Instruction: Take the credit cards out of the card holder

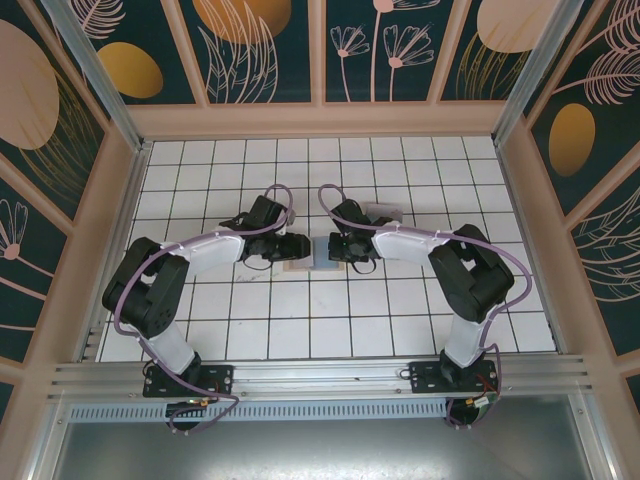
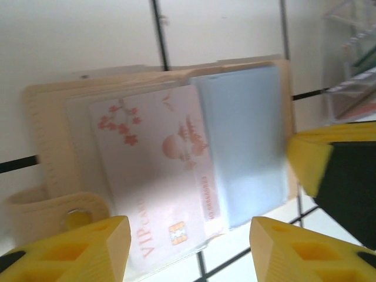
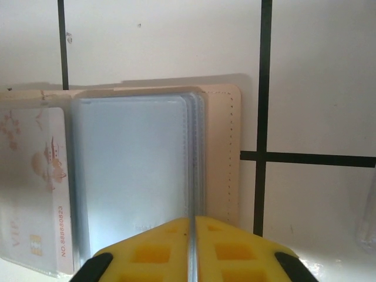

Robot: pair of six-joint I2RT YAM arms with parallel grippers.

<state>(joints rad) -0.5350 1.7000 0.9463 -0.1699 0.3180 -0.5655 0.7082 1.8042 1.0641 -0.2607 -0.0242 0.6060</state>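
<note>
Tan folding card holder lies open on white tiles between the arms. Right gripper pinches its blue-grey plastic sleeve; left gripper stands open at the pink-white VIP card. You look mid-extraction: close left, pull out.

Table top: white square tiles in a grid with dark grout lines.
Clear plastic tray: transparent and blurred, showing teal and red strips; it sits on the tiles at the upper right of the left wrist view.
Enclosure panels: dark teal, printed with pale flowers and orange discs, framed in light wood.
Aluminium rail: runs along the table's near edge.
</note>
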